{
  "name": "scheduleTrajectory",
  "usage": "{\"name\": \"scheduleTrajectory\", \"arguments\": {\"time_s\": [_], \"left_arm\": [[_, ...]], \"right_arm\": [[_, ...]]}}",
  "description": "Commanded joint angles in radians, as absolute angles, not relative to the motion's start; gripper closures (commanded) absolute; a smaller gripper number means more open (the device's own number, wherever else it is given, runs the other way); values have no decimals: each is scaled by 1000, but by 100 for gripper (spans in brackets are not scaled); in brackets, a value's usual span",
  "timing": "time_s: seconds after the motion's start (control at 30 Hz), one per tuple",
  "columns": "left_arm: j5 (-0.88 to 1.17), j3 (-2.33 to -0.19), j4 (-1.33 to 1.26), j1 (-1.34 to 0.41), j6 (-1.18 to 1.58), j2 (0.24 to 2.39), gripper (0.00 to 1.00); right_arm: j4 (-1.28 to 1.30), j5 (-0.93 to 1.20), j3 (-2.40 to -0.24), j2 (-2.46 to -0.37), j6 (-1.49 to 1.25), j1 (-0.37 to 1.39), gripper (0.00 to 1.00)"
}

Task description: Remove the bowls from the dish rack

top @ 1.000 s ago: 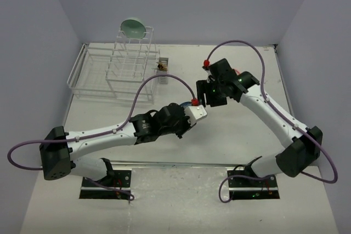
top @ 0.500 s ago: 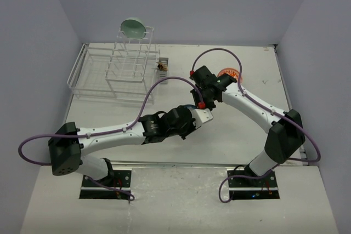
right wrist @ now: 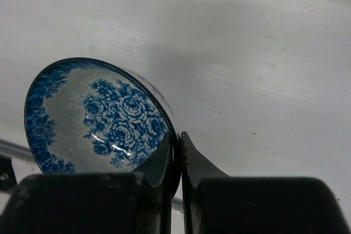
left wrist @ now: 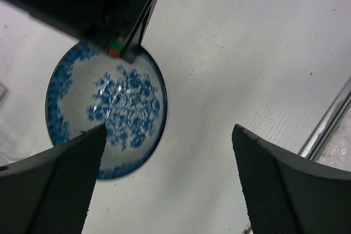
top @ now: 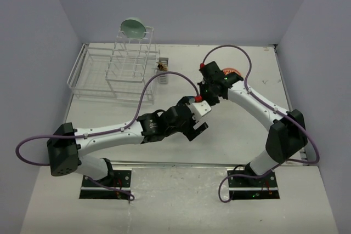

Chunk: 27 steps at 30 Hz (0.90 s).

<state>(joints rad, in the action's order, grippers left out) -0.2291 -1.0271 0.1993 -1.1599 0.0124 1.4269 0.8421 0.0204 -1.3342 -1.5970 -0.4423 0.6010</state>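
The step in hand looks like passing one unloaded bowl from the left gripper to the right. The right gripper (right wrist: 176, 142) is clamped on the rim of the blue bowl (right wrist: 104, 118), one finger inside the rim and one outside. The bowl hangs tilted off the fingertips, out to the gripper's left in its own wrist view, its flowered inside facing the camera. I cannot tell whether its base touches the table (right wrist: 263, 53).

The left gripper (left wrist: 169, 131) is spread wide and holds nothing. The bowl lies below and ahead of it, nearer one finger than the other and touching neither, with the right gripper's body across its far rim.

Next, by my judgement, the right gripper needs to level the bowl, lower it flat and only then let go. A rim pinch on a tilted bowl could let it roll or slip. The red bowl (top: 233, 72) sits just behind the right gripper and marks a likely place.

The left gripper should back clear, then reach for the green bowl (top: 133, 27), far off to its left on top of the rack (top: 109, 75).
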Motion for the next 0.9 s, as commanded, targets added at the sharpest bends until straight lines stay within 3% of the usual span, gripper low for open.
{"name": "scheduleTrajectory", "arguments": {"time_s": [0.0, 0.37, 0.87], "left_arm": [[-293, -1069, 158, -1163, 124, 1350, 0], [-558, -940, 346, -1160, 405, 985, 0], [-583, -838, 445, -1160, 460, 857, 0]], "right_arm": [[717, 20, -1316, -1522, -492, 476, 100], [595, 54, -1356, -1514, -563, 63, 100], [627, 21, -1525, -1707, -534, -52, 100]]}}
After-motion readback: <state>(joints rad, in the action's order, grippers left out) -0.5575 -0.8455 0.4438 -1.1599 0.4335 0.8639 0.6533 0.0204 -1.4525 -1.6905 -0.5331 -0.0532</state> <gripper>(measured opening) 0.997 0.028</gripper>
